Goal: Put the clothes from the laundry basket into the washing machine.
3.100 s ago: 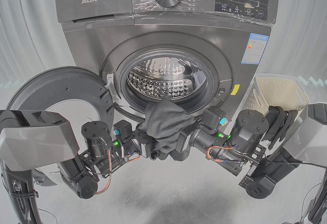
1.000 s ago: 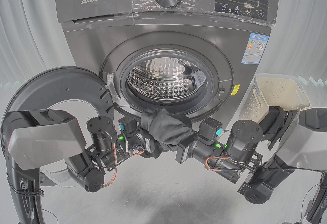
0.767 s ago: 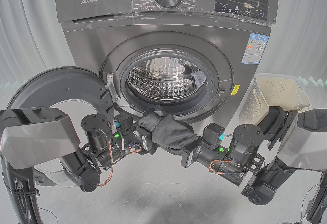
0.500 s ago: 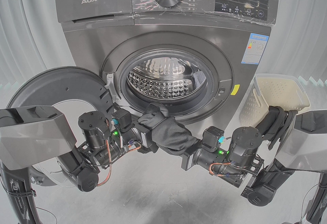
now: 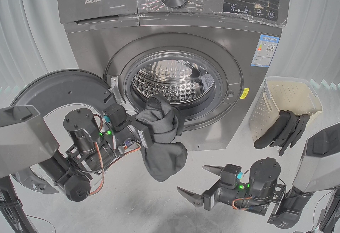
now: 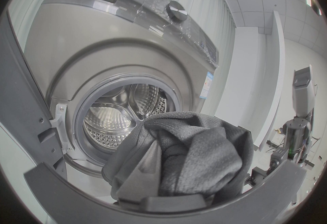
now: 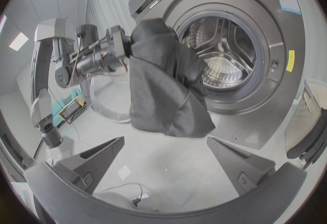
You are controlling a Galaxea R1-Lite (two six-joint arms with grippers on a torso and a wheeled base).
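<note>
Clutching dark garment (image 5: 161, 145), left pincer (image 6: 173, 201) buried in cloth, right pincer (image 5: 191, 179) spread

One washing machine (image 5: 170, 32), one laundry basket (image 5: 291, 93), two dark garments (image 5: 163, 138) (image 5: 283, 131).

Drum mouth (image 5: 170, 85): open, just ahead of left gripper (image 5: 150, 125).
Garment (image 5: 163, 152): hangs from it, across the lower rim.
Door (image 5: 53, 90): swung wide, beside its wrist.
Right gripper (image 5: 193, 179): bare floor (image 5: 152, 209) ahead.
</note>
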